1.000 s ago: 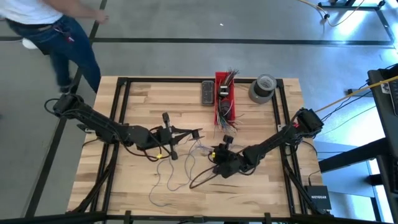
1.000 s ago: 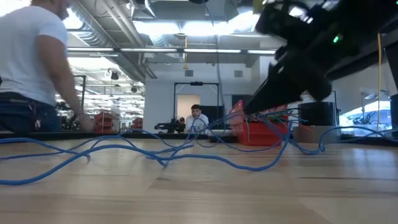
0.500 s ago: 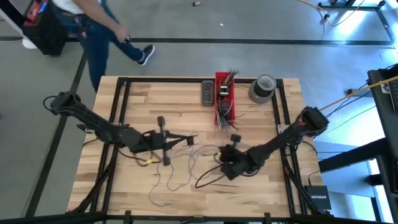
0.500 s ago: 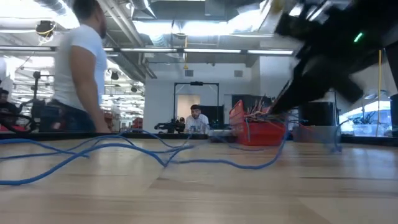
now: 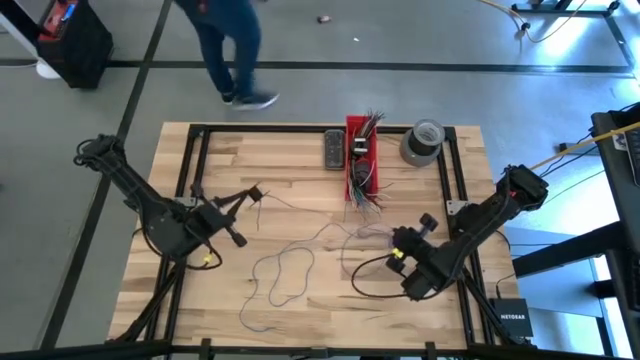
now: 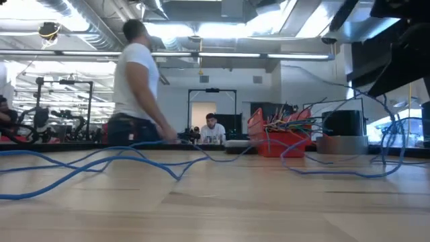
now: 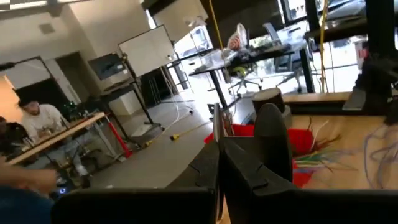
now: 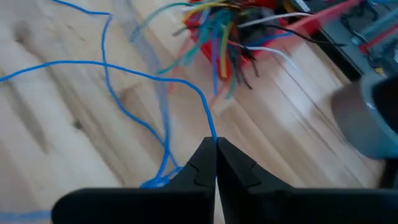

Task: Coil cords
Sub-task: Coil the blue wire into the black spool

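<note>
Wooden bench point(image 5: 300, 150) carries loose cords point(image 5: 285, 275); right hand point(image 8: 215, 163), lower right, clenches a blue cord to gather it; left hand point(image 7: 219, 163) clenched on a cord.

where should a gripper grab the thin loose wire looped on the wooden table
Grip the thin wire at the loop's open curve mid-table, coming straight down from above. It lies flat on the bare wooden table there, apart from the red bin.

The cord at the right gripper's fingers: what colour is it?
Blue; the cord shows best in the right wrist view.
</note>
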`<state>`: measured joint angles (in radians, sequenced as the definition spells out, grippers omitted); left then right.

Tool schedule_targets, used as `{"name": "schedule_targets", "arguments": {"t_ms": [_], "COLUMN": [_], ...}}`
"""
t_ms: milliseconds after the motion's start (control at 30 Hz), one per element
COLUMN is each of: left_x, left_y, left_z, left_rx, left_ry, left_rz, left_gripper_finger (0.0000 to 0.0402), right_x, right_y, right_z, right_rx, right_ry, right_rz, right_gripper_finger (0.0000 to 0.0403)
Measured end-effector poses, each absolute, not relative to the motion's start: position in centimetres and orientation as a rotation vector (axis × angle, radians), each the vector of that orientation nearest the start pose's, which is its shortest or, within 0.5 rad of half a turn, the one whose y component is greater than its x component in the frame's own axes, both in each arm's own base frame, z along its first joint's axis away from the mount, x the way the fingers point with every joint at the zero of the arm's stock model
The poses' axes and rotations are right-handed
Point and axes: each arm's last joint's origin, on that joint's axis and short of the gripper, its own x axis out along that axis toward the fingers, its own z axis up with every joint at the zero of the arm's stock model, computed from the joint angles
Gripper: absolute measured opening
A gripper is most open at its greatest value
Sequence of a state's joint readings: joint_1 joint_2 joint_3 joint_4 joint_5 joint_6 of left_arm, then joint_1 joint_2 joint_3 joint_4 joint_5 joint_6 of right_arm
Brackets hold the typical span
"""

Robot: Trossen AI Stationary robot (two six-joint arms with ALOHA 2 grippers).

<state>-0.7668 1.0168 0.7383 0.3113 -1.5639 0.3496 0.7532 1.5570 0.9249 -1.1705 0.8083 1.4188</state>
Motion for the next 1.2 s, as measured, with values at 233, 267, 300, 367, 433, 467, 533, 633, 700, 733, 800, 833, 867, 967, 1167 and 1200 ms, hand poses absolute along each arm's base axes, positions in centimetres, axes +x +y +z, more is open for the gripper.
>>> {"name": "schedule_targets", "arguments": {"t_ms": [233,267,300,367,433,467,533,633,700,733,800,833,867,967,1167,1200], "left_x": [16.5,16.6,16.7,16.7,16.9,17.0,17.3,17.7,18.0,18.1,18.4,18.5,18.7,19.2,20.4,20.6], "left_y": [-11.9,-12.0,-12.1,-12.1,-12.3,-12.3,-12.3,-12.1,-11.9,-11.8,-11.7,-11.7,-11.7,-11.6,-11.1,-11.0], "left_z": [32.2,32.1,32.0,32.0,32.0,32.0,32.0,32.1,32.0,32.0,31.9,31.9,31.8,31.5,31.3,31.2], "left_rx": [0.274,0.281,0.286,0.282,0.274,0.268,0.256,0.240,0.223,0.214,0.211,0.211,0.213,0.222,0.203,0.203], "left_ry": [0.115,0.118,0.119,0.112,0.095,0.085,0.068,0.051,0.042,0.039,0.038,0.038,0.039,0.047,0.031,0.028], "left_rz": [0.792,0.790,0.785,0.760,0.694,0.656,0.588,0.526,0.498,0.485,0.463,0.455,0.451,0.461,0.506,0.499], "left_gripper_finger": [0.0004,0.0004,0.0003,0.0002,0.0003,0.0004,0.0003,0.0002,0.0003,0.0003,0.0002,0.0002,0.0002,0.0002,0.0002,0.0002], "right_x": [18.1,18.1,18.2,18.2,18.3,18.5,19.1,20.6,21.5,21.9,22.5,22.8,23.2,25.0,30.1,31.0], "right_y": [14.2,14.3,14.4,14.5,14.8,15.0,15.7,17.2,18.1,18.4,18.7,18.8,18.9,19.0,17.8,17.5], "right_z": [18.5,18.4,18.4,18.3,18.3,18.6,19.6,21.6,22.7,23.1,23.5,23.6,23.5,22.5,19.8,19.4], "right_rx": [0.027,0.040,0.052,0.053,0.062,0.070,0.124,0.160,0.105,0.060,-0.035,-0.088,-0.130,-0.192,-0.272,-0.283], "right_ry": [0.902,0.904,0.918,0.961,1.009,1.036,1.068,1.040,0.993,0.968,0.886,0.819,0.738,0.517,0.446,0.441], "right_rz": [-0.815,-0.809,-0.799,-0.769,-0.740,-0.722,-0.667,-0.523,-0.400,-0.354,-0.301,-0.305,-0.330,-0.438,-0.365,-0.342], "right_gripper_finger": [0.0020,0.0028,0.0038,0.0060,0.0085,0.0099,0.0125,0.0156,0.0170,0.0175,0.0181,0.0182,0.0182,0.0183,0.0183,0.0183]}}
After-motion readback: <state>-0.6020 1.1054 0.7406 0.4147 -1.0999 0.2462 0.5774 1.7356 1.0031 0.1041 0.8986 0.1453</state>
